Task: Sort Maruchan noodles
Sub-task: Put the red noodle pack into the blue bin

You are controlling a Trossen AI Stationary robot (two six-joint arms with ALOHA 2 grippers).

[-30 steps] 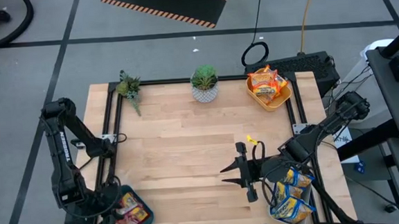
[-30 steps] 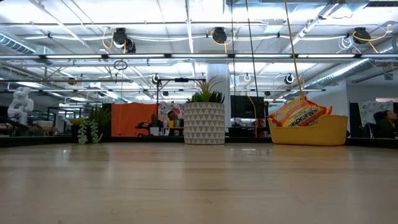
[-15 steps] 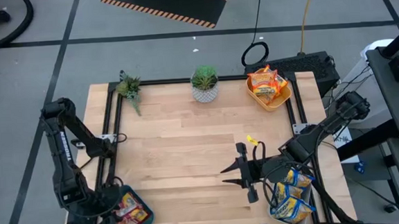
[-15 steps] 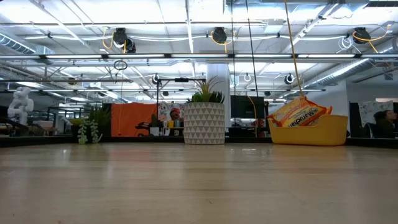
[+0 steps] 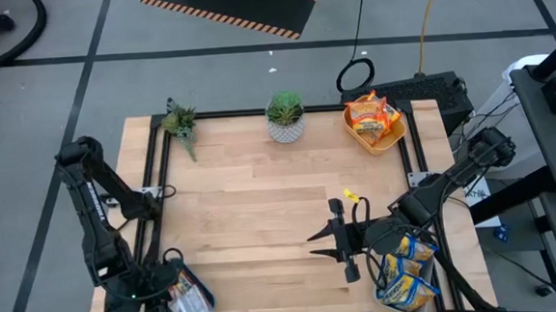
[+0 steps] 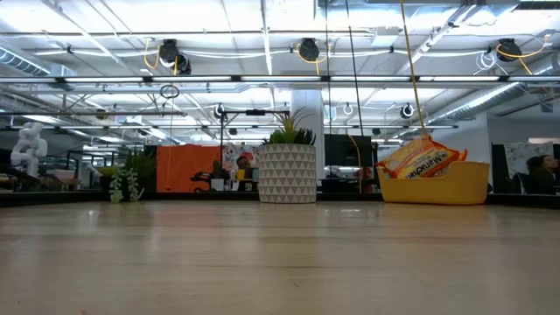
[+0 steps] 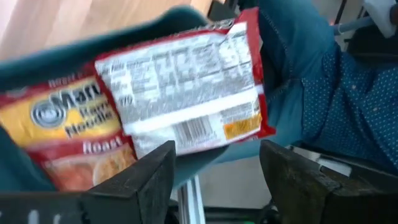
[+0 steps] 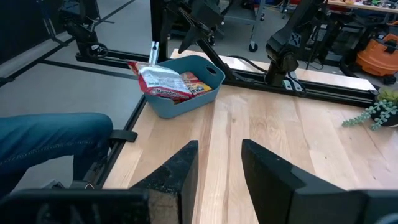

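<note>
Two red Maruchan packets (image 5: 192, 304) lie in the teal bin (image 5: 174, 278) at the table's near left corner. In the left wrist view the upper packet (image 7: 186, 87) shows its white label side and lies on the other (image 7: 68, 137). My left gripper (image 5: 165, 289) (image 7: 217, 152) hovers over them, open, with its fingers apart from both packets. My right gripper (image 5: 327, 238) (image 8: 219, 155) waits open above bare table at the near right. Orange packets (image 5: 370, 116) fill the yellow bin (image 5: 385, 142). Blue-and-yellow packets (image 5: 402, 289) lie in the pale bin (image 5: 379, 276).
A potted plant (image 5: 285, 117) and a trailing sprig (image 5: 181, 123) stand at the far edge. A person's leg in jeans (image 8: 50, 143) is beside the table's near left corner. A black frame rail (image 5: 154, 183) runs along the left side. Bare wood (image 5: 253, 216) fills the middle.
My left arm has swung toward the table's near edge and stayed at about the same height over the teal bin. It now covers more of the bin than before. My right arm has kept still.
</note>
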